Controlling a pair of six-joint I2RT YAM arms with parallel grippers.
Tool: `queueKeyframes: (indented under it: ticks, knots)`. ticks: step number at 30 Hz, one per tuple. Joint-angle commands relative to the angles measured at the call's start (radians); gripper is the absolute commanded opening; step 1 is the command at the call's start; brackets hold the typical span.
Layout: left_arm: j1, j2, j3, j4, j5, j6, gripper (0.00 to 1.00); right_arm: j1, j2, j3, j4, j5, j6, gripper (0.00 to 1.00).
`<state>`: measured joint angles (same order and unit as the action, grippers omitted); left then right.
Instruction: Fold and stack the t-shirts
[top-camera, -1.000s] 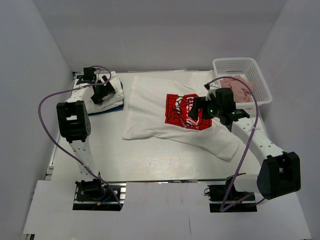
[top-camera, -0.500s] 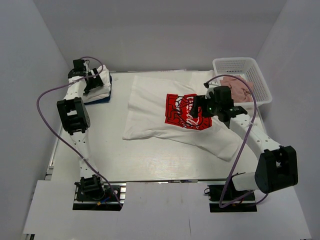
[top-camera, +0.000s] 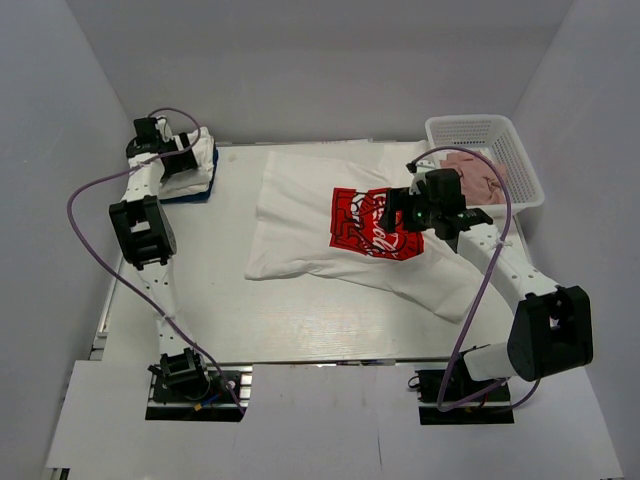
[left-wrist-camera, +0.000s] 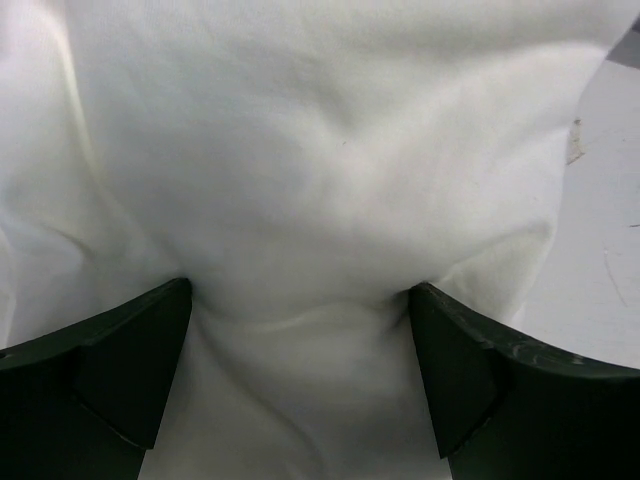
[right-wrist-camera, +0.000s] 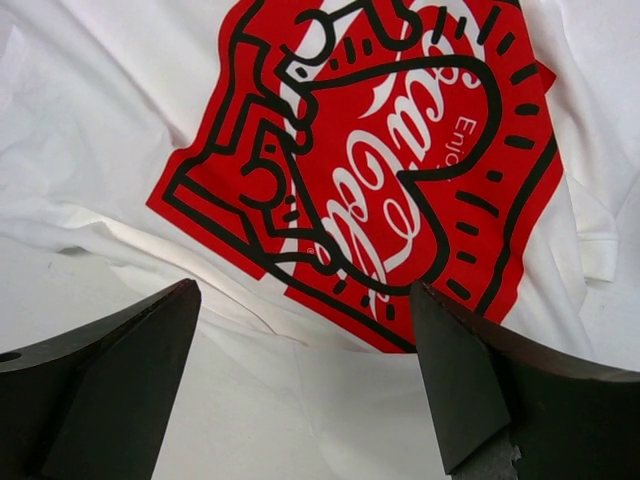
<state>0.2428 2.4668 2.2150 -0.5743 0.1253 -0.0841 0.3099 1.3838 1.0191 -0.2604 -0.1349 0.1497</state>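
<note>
Left gripper (top-camera: 177, 164) on the folded t-shirt (top-camera: 200, 155) at 10 o'clock, right gripper (top-camera: 393, 213) over the red print (top-camera: 355, 225).

Leaves the table (top-camera: 200, 295) bare along the near strip from 5 to 8 o'clock and between the two shirts. Crowds 2 o'clock with a white basket (top-camera: 470, 128) of pinkish cloth (top-camera: 470, 178), close beside the unfolded t-shirt (top-camera: 295, 220). Shows left jaws spread wide astride the white bundle, cloth bulging between the fingers (left-wrist-camera: 120, 370). Shows right jaws equally wide above the rumpled centre shirt, white script on its print.
</note>
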Motion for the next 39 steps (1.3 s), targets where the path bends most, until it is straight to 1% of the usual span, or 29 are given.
queueKeyframes:
  ticks: [1, 3, 5, 7, 8, 9, 10, 11, 12, 13, 14, 15, 17, 18, 19, 20, 21, 22, 23, 24, 25, 27, 29, 30, 32, 35, 37, 38, 39]
  knots:
    - [0.006, -0.083, 0.067, 0.013, 0.059, -0.038, 1.0, 0.001, -0.012, 0.05, 0.013, -0.022, -0.006, 0.91]
    - [0.006, -0.129, 0.109, 0.025, 0.083, -0.093, 1.0, 0.005, -0.02, 0.053, 0.018, -0.028, -0.007, 0.91]
    - [0.006, -0.215, 0.109, 0.047, 0.097, -0.146, 1.0, 0.004, -0.038, 0.05, 0.026, -0.031, 0.002, 0.91]
    - [-0.017, -0.279, 0.068, 0.047, 0.128, -0.19, 1.0, 0.0, -0.058, 0.035, 0.032, -0.025, 0.028, 0.91]
    - [-0.017, -0.34, 0.051, 0.047, 0.128, -0.2, 1.0, 0.0, -0.063, 0.027, 0.038, -0.009, 0.037, 0.91]
    - [-0.033, -0.373, 0.029, 0.038, 0.128, -0.2, 1.0, -0.005, -0.089, -0.008, 0.041, 0.01, 0.109, 0.91]
    - [-0.045, -0.408, -0.047, 0.037, 0.128, -0.268, 1.0, -0.002, -0.1, -0.025, 0.05, 0.023, 0.134, 0.91]
    - [-0.045, -0.446, -0.102, 0.037, 0.146, -0.293, 1.0, -0.006, -0.109, -0.042, 0.068, 0.068, 0.161, 0.91]
    - [-0.059, -0.53, -0.229, 0.095, 0.181, -0.31, 1.0, -0.005, -0.147, -0.086, 0.07, 0.09, 0.232, 0.91]
    - [-0.088, -0.573, -0.295, 0.118, 0.181, -0.342, 1.0, -0.005, -0.161, -0.102, 0.073, 0.107, 0.25, 0.91]
    - [-0.106, -0.615, -0.36, 0.138, 0.2, -0.342, 1.0, -0.008, -0.173, -0.114, 0.06, 0.174, 0.283, 0.91]
    - [-0.126, -0.691, -0.486, 0.178, 0.214, -0.353, 1.0, -0.006, -0.214, -0.149, 0.047, 0.199, 0.313, 0.91]
    - [-0.195, -0.761, -0.605, 0.189, 0.204, -0.381, 1.0, -0.009, -0.251, -0.171, -0.018, 0.297, 0.37, 0.91]
    - [-0.22, -0.793, -0.717, 0.198, 0.204, -0.391, 1.0, -0.009, -0.275, -0.204, -0.036, 0.32, 0.384, 0.91]
    - [-0.267, -0.848, -0.771, 0.198, 0.188, -0.405, 1.0, -0.017, -0.282, -0.221, -0.065, 0.327, 0.386, 0.91]
    - [-0.29, -0.873, -0.823, 0.198, 0.2, -0.405, 1.0, -0.017, -0.296, -0.229, -0.098, 0.327, 0.392, 0.91]
    - [-0.312, -0.894, -0.919, 0.198, 0.2, -0.405, 1.0, -0.02, -0.301, -0.241, -0.114, 0.327, 0.392, 0.91]
    - [-0.333, -0.913, -0.964, 0.164, 0.189, -0.405, 1.0, -0.022, -0.31, -0.247, -0.138, 0.327, 0.392, 0.91]
    - [-0.367, -0.925, -1.004, 0.142, 0.209, -0.405, 1.0, -0.023, -0.312, -0.26, -0.163, 0.327, 0.39, 0.91]
    - [-0.376, -0.934, -1.075, 0.114, 0.221, -0.405, 1.0, -0.023, -0.315, -0.272, -0.175, 0.345, 0.392, 0.91]
    - [-0.387, -0.948, -1.104, 0.047, 0.221, -0.405, 1.0, -0.029, -0.319, -0.277, -0.201, 0.354, 0.407, 0.91]
    - [-0.407, -0.966, -1.191, -0.01, 0.16, -0.414, 1.0, -0.031, -0.324, -0.296, -0.244, 0.385, 0.435, 0.91]
    - [-0.418, -1.011, -1.242, -0.073, 0.091, -0.434, 1.0, -0.038, -0.328, -0.318, -0.295, 0.409, 0.464, 0.91]
    - [-0.427, -1.026, -1.277, -0.085, 0.079, -0.447, 1.0, -0.041, -0.336, -0.33, -0.325, 0.412, 0.484, 0.91]
    - [-0.427, -1.075, -1.325, -0.085, 0.06, -0.457, 1.0, -0.046, -0.342, -0.352, -0.355, 0.412, 0.511, 0.91]
    - [-0.427, -1.086, -1.359, -0.065, 0.051, -0.468, 1.0, -0.051, -0.379, -0.385, -0.387, 0.413, 0.543, 0.91]
    - [-0.427, -1.063, -1.368, -0.042, 0.03, -0.491, 1.0, -0.057, -0.39, -0.415, -0.414, 0.42, 0.56, 0.91]
    - [-0.427, -1.05, -1.379, 0.0, 0.03, -0.491, 1.0, -0.057, -0.423, -0.418, -0.431, 0.423, 0.591, 0.91]
    - [-0.427, -1.018, -1.379, 0.022, 0.03, -0.5, 0.98, -0.063, -0.436, -0.431, -0.444, 0.423, 0.602, 0.91]
